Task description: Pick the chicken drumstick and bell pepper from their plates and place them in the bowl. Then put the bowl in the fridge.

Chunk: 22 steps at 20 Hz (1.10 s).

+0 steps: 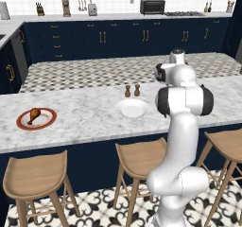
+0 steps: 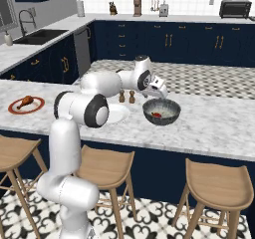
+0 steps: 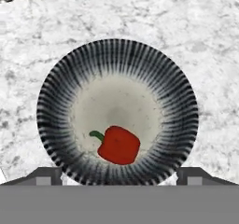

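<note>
A red bell pepper (image 3: 119, 145) lies inside the dark grey bowl (image 3: 116, 50) on the marble counter. My gripper (image 3: 120, 176) hovers straight above the bowl, open, with nothing between its fingers. From the right base the gripper (image 2: 162, 94) sits just over the bowl (image 2: 149, 117), and the pepper (image 2: 156, 115) shows as a red spot inside. The golden-brown chicken drumstick (image 1: 34, 114) rests on the red-rimmed plate (image 1: 21, 123) at the counter's far left, also seen as drumstick (image 2: 26, 101) on plate (image 2: 37, 107). The plain white plate (image 1: 132, 109) holds nothing. The fridge is out of view.
Two small brown shakers (image 1: 132, 91) stand just behind the white plate. Wooden stools (image 1: 35, 174) line the near side of the counter. A sink (image 2: 37, 35) and navy cabinets lie beyond, with a toaster oven (image 1: 152, 6) on the back counter.
</note>
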Motion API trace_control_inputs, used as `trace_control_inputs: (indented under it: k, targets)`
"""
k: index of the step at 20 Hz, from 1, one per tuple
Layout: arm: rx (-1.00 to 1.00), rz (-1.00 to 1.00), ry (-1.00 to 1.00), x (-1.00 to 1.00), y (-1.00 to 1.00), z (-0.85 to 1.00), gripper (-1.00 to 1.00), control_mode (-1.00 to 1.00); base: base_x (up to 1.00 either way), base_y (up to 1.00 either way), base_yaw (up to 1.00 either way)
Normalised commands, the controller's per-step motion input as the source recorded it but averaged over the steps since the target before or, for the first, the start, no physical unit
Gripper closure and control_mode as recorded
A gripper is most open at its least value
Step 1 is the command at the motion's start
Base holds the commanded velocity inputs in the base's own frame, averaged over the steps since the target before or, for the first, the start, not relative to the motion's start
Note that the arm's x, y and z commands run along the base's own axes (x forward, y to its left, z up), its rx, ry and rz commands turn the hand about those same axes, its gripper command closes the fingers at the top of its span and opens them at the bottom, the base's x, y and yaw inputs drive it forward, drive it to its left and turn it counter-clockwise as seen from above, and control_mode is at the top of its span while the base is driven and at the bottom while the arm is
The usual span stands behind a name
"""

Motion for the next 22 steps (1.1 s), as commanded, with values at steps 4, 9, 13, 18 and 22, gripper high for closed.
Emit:
trace_control_inputs:
  k: [4, 9, 13, 18, 22]
  targets:
    - [0.17, 0.00, 0.03, -0.99, 0.18, 0.93, -1.00, -1.00, 0.00, 0.00, 0.00]
    - [0.12, 0.07, 0.16, -1.00, 0.71, 0.70, -1.00, -1.00, 0.00, 0.00, 0.00]
    - [0.01, 0.14, 0.08, -1.00, 0.95, 0.08, -1.00, -1.00, 0.00, 0.00, 0.00]
    - [0.00, 0.23, 0.00, -1.00, 0.76, -0.08, -1.00, -1.00, 0.00, 0.00, 0.00]
    - [-0.02, 0.26, 0.00, -0.94, 0.87, -0.28, -1.00, -1.00, 0.00, 0.00, 0.00]
